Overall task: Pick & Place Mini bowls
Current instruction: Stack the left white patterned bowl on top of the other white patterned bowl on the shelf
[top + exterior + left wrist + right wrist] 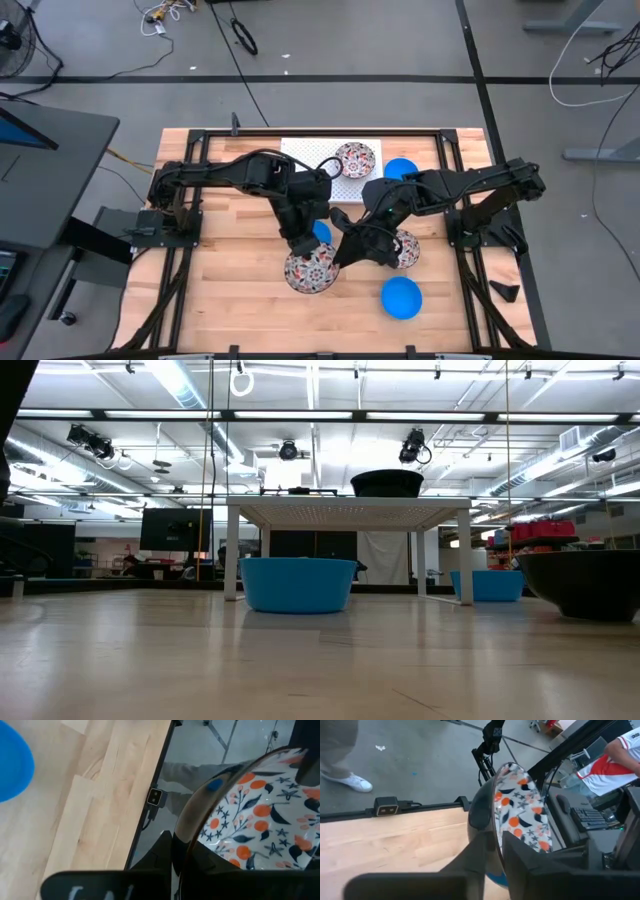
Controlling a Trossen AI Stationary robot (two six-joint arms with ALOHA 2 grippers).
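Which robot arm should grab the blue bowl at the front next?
Probably the right. The front blue bowl lies on the right arm's side, just in front of the floral bowl on the table. Both the right gripper and left gripper hold the same floral bowl, so it must unload first.

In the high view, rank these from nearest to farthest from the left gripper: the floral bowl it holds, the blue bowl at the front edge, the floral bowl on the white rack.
Measured from the left gripper:
1. Floral bowl in its grip, front centre of the table.
2. Blue bowl at the front, toward the right arm's side.
3. Floral bowl on the rack, at the back on the white rack.
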